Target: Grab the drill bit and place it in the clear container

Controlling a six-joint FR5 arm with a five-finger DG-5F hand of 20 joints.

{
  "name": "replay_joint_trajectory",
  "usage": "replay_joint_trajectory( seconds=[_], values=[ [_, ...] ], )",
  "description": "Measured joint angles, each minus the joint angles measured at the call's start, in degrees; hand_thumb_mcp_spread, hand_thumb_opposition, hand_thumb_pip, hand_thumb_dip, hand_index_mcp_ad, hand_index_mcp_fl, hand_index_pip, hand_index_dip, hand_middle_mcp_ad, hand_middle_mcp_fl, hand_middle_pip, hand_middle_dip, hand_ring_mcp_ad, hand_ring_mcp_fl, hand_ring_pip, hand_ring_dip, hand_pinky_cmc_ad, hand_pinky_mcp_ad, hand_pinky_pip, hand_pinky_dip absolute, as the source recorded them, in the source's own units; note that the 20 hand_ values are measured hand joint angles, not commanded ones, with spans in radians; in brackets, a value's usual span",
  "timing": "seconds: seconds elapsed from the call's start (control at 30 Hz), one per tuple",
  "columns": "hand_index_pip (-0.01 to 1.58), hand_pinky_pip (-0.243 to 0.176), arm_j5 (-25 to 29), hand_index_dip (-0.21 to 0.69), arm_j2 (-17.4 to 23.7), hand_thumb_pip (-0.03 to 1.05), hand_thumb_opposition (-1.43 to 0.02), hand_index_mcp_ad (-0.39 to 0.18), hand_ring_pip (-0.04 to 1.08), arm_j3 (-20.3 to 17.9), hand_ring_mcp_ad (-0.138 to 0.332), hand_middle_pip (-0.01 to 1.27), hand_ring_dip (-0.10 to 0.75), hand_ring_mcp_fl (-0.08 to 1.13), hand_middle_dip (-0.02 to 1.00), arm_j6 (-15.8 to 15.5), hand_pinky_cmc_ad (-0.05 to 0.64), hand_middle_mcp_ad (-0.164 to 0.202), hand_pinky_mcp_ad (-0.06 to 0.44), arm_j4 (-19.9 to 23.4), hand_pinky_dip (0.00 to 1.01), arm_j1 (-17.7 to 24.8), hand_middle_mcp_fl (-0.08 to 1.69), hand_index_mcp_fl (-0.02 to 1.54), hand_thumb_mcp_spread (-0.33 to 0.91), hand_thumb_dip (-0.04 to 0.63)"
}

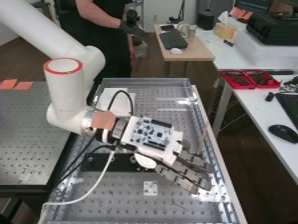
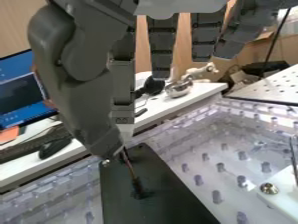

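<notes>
Your robot hand (image 2: 85, 112) appeared to pinch the drill bit (image 2: 132, 173) near its upper end, the lower end meeting the black plate (image 2: 167, 204). You likely had something light, stiff and slippery; a square hold high on its shaft suited it best.

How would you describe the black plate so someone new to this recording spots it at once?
Find the perforated surface in the middle of the high view. The black plate lies crosswise on it, partly under the hand. It is dark and oblong, whereas the small square piece beside it is pale.
</notes>
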Motion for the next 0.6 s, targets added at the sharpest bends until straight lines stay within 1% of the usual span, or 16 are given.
replay_joint_trajectory(
  seconds=[0.07,0.17,0.23,0.53,0.6],
  values=[
    [1.04,-0.101,-0.3,0.161,0.2,0.56,-0.93,-0.133,0.10,-0.2,0.227,0.14,-0.037,0.03,0.16,0.0,0.188,0.075,0.155,0.1,0.17,0.0,0.15,0.57,0.50,0.300],
    [1.04,-0.101,-0.4,0.155,0.2,0.61,-0.93,-0.133,0.10,-0.4,0.227,0.14,-0.037,0.02,0.16,0.0,0.188,0.077,0.152,0.4,0.17,0.1,0.15,0.57,0.50,0.302],
    [1.04,-0.101,-0.6,0.154,0.1,0.61,-0.93,-0.133,0.10,-0.3,0.227,0.14,-0.037,0.02,0.16,-0.1,0.188,0.077,0.152,0.6,0.17,0.1,0.15,0.57,0.49,0.298],
    [1.05,-0.101,-0.2,0.150,-1.0,0.60,-0.93,-0.133,0.10,0.4,0.227,0.14,-0.037,0.02,0.16,-1.2,0.185,0.075,0.152,1.2,0.17,-0.1,0.15,0.56,0.49,0.302],
    [1.05,-0.101,-0.3,0.150,-1.0,0.60,-0.91,-0.133,0.10,0.4,0.225,0.14,-0.037,0.02,0.16,-1.4,0.188,0.077,0.152,1.3,0.17,-0.1,0.15,0.56,0.49,0.302]
  ],
)
